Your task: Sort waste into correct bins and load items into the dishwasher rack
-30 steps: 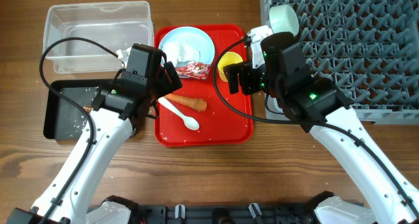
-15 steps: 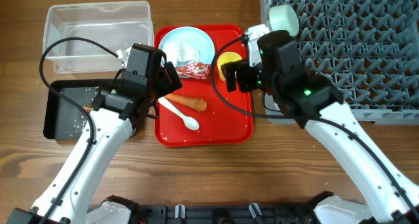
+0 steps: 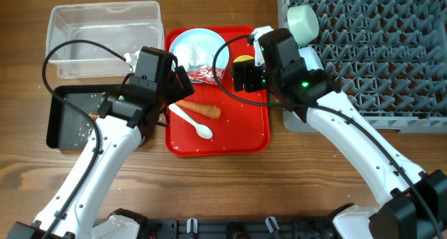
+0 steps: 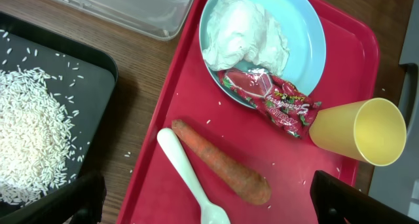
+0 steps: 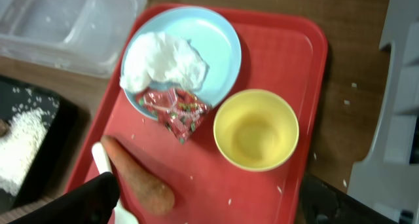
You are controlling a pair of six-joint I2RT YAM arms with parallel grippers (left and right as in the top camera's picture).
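on the tabletop's (image 3: 209, 190) red tray (image 3: 244, 131), the right jaws hang wide and empty over the upright yellow cup (image 5: 255, 129) near its right edge. the left jaws, also wide, hang over the carrot (image 4: 222, 162) and white spoon (image 4: 186, 168). tissue (image 5: 163, 60) lies on the far plate (image 5: 219, 40), with the wrapper (image 5: 173, 109) across its near rim.

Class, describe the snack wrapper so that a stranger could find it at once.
Find the red tray. On it lies a blue plate; the wrapper straddles its rim beside white tissue, the only printed thing there.
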